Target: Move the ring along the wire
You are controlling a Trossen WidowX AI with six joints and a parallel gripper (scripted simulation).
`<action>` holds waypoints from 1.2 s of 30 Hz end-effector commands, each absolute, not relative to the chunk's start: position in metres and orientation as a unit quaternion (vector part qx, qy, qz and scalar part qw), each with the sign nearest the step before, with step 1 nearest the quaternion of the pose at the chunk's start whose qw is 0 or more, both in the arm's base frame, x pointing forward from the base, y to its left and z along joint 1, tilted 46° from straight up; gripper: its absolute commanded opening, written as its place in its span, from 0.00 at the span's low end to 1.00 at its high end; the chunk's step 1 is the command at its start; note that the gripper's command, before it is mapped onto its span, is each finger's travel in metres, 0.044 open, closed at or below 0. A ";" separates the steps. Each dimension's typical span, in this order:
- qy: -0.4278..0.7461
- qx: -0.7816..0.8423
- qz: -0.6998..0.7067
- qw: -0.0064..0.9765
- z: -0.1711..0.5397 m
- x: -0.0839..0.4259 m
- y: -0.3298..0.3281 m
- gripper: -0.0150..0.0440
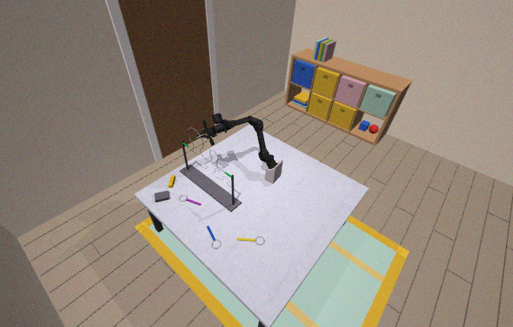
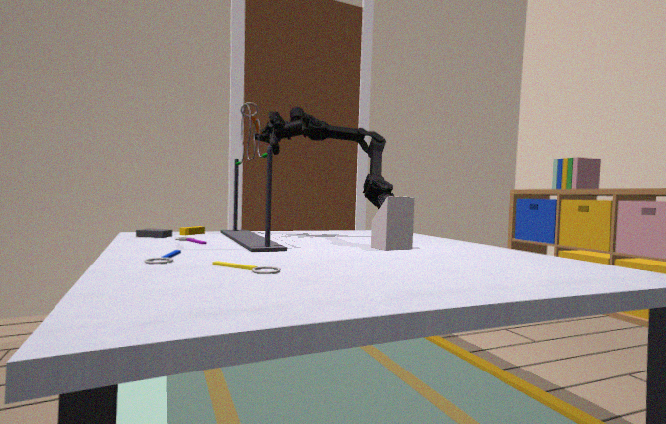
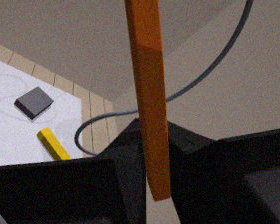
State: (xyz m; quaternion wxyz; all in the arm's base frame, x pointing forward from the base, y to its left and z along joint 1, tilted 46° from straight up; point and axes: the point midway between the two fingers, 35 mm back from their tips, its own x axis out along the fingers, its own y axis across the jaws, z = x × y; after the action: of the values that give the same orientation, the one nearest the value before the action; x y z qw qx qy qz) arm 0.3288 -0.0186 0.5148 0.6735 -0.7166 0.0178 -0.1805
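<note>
My gripper (image 2: 259, 138) (image 3: 145, 124) is shut on the orange handle (image 2: 256, 125) (image 3: 148, 75), high above the table. The ring (image 2: 249, 102) is above the handle, near the top of the wire; whether it touches the wire cannot be told. The grey wire (image 3: 111, 114) passes behind the handle in the wrist view. One green part (image 1: 185, 144) (image 2: 238, 162) is at the far post (image 1: 185, 156) (image 2: 235, 194); the other green part (image 1: 228, 174) (image 2: 265, 155) is at the near post (image 1: 232, 190) (image 2: 268, 200). My fingers are nearer the far post in the top view.
The dark base (image 1: 210, 186) bears both posts. A grey block (image 1: 162, 196) (image 3: 33, 103), a yellow block (image 1: 172, 181) (image 3: 53, 144) and loose rings with a purple handle (image 1: 193, 201), a blue handle (image 1: 211, 233) and a yellow handle (image 1: 246, 239) lie on the table.
</note>
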 end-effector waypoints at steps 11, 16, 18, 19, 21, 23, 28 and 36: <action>-0.006 -0.768 -0.199 0.609 0.519 0.328 -0.018 0.00; -0.015 -0.785 -0.205 0.585 0.521 0.328 -0.017 0.00; -0.018 -0.791 -0.208 0.575 0.522 0.328 -0.017 0.00; -0.020 -0.794 -0.209 0.570 0.523 0.328 -0.017 0.00; -0.023 -0.801 -0.212 0.560 0.523 0.328 -0.017 0.00; -0.026 -0.807 -0.214 0.550 0.524 0.328 -0.016 0.00; -0.035 -0.822 -0.220 0.524 0.526 0.327 -0.016 0.00; -0.048 -0.844 -0.230 0.483 0.529 0.326 -0.014 0.00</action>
State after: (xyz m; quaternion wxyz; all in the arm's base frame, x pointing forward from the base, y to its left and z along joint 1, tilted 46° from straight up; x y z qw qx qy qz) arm 0.3263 -0.0148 0.5291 0.4988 -0.8353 -0.0429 -0.2272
